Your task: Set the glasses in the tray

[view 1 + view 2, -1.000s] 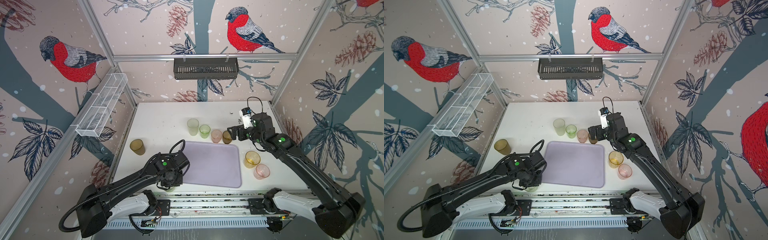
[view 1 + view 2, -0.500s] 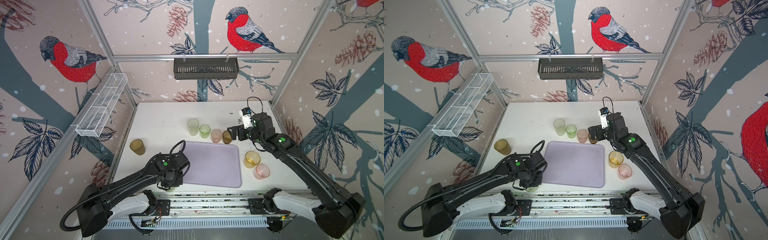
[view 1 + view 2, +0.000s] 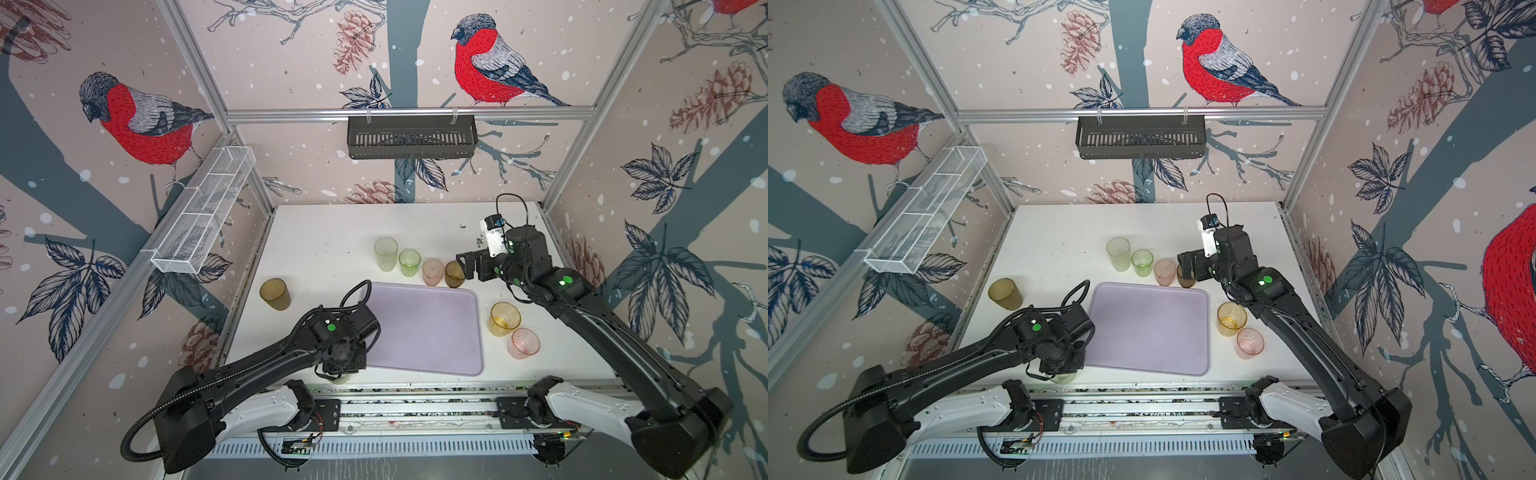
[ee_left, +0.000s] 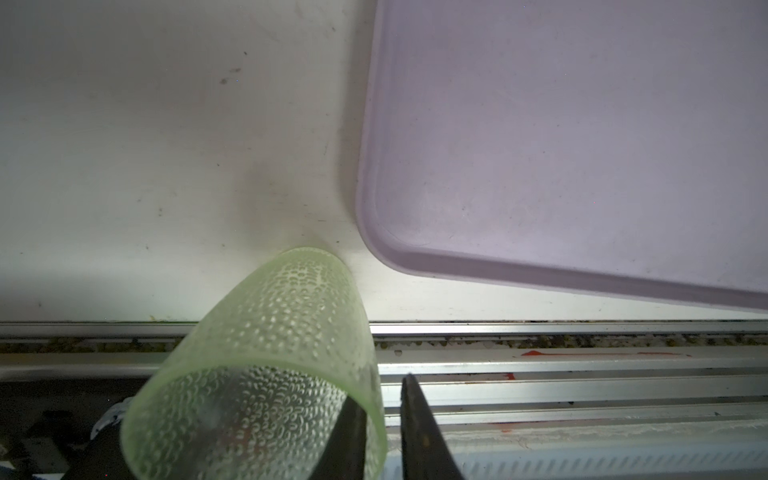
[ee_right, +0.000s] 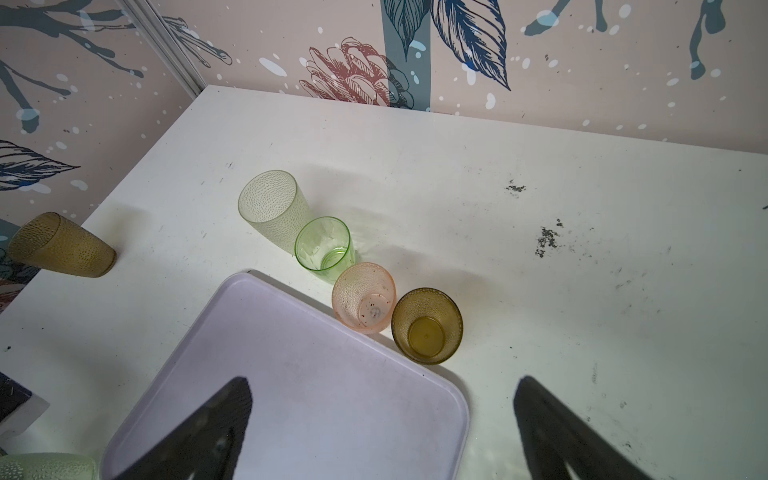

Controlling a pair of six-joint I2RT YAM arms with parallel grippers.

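Note:
The lilac tray (image 3: pixel 424 332) lies mid-table with nothing on it. My left gripper (image 4: pixel 380 390) points down at the tray's near left corner. Its fingers pinch the wall of a pale green dimpled glass (image 4: pixel 286 332), one inside and one outside. In the top views only that glass's edge (image 3: pixel 338 378) shows under the wrist. My right gripper (image 5: pixel 382 382) hangs open over the tray's far right corner, just short of a brown glass (image 5: pixel 427 326). Beside it stand a peach glass (image 5: pixel 363 297), a bright green glass (image 5: pixel 324 245) and a tall whitish glass (image 5: pixel 272 208).
An olive-brown glass (image 3: pixel 275 293) stands alone at the left. An amber glass (image 3: pixel 504 318) and a pink glass (image 3: pixel 524 343) stand right of the tray. A black slotted basket (image 3: pixel 411 137) and a white wire basket (image 3: pixel 203 216) hang on the walls. Metal rails (image 4: pixel 582 374) run along the front edge.
The left jaws have drawn closer together across the green glass's wall. Neither arm has visibly shifted, and the right jaws stay wide.

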